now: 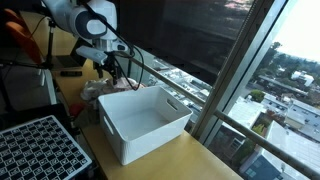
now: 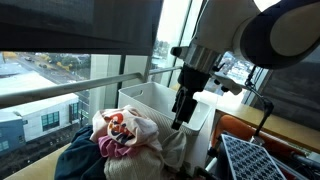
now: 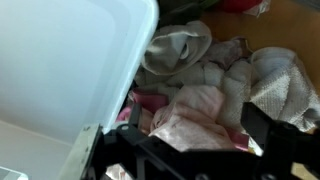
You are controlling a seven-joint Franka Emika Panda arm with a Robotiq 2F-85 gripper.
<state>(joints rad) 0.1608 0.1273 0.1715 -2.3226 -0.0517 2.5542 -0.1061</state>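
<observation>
A heap of clothes (image 2: 125, 140) lies on the wooden table beside a white plastic bin (image 1: 150, 120); the heap (image 1: 95, 92) is partly hidden by the arm. My gripper (image 3: 197, 125) hangs open just above the heap, close to the bin's (image 3: 60, 70) wall. In the wrist view a pale pink cloth (image 3: 195, 105) lies between the two dark fingers (image 3: 265, 125), which stand wide apart and do not pinch it. A grey sock (image 3: 175, 45) and a beige towel (image 3: 285, 85) lie around it. Both exterior views show the gripper (image 1: 113, 68) (image 2: 180, 112) pointing down at the pile.
A black-and-white calibration board (image 1: 40, 150) (image 2: 260, 160) sits at the table's near corner. Large windows with a metal rail (image 2: 60, 90) run along the table's far side. The bin (image 2: 150, 100) is empty inside.
</observation>
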